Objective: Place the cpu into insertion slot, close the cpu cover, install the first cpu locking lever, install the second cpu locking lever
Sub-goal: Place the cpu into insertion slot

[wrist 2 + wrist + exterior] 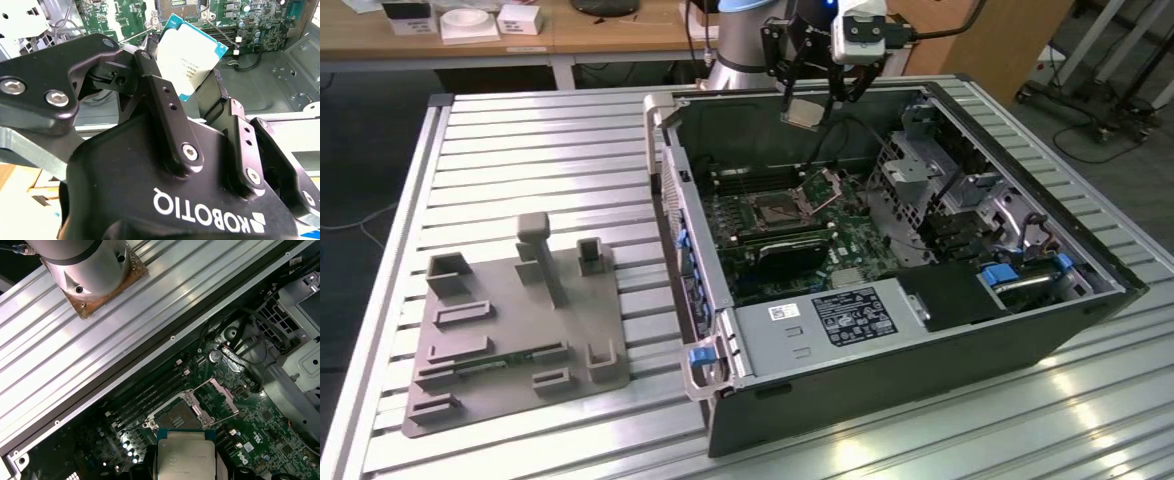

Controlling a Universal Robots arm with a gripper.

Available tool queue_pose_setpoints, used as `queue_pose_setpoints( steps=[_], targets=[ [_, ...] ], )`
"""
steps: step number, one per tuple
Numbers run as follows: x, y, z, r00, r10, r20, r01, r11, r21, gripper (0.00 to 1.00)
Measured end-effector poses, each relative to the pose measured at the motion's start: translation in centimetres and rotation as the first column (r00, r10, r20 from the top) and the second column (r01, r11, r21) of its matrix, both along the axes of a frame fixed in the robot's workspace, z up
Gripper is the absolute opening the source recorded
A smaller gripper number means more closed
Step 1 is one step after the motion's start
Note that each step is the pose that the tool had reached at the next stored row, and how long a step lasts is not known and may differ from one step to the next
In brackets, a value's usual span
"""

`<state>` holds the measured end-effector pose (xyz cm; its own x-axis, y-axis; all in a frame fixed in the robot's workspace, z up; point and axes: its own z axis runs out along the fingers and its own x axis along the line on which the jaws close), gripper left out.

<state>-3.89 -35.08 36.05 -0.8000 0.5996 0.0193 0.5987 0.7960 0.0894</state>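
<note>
As the tool (182, 70) clamps the cpu (186, 456), its metal top faces away from the insertion slot (176, 415).

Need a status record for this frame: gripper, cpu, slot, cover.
tool: black gripper, shut on the chip
payload: flat square silver-topped cpu, held in the air over the open dark computer case
socket: square silver-rimmed, dark-centred insertion slot on the green circuit board, no chip in it
cover: thin square metal-frame cpu cover, swung open
</note>
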Motion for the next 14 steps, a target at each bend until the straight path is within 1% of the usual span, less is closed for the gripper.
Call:
queue_pose_setpoints(
  steps=[1,3,5,7,9,11,14],
  targets=[
    [0.0,0.0,0.0,1.0,-0.009,0.0,0.009,1.0,0.0001,0.54],
    [0.0,0.0,-0.03,0.999,-0.044,0.0,0.044,0.999,0.0001,0.54],
    [0.0,0.0,-0.06,0.9967,-0.081,0.0,0.081,0.9967,0.0001,0.54],
    [0.0,0.0,-0.09,0.9931,-0.117,0.0,0.117,0.9931,0.0001,0.54],
    [0.0,0.0,-0.15,0.9883,-0.153,0.0,0.153,0.9883,0.0002,0.54],
    [0.0,0.0,-0.19,0.982,-0.189,-0.0001,0.189,0.982,0.0,0.54],
    [0.0,0.0,-0.28,0.9702,-0.242,-0.0001,0.242,0.9702,0.0001,0.54]
  ],
)
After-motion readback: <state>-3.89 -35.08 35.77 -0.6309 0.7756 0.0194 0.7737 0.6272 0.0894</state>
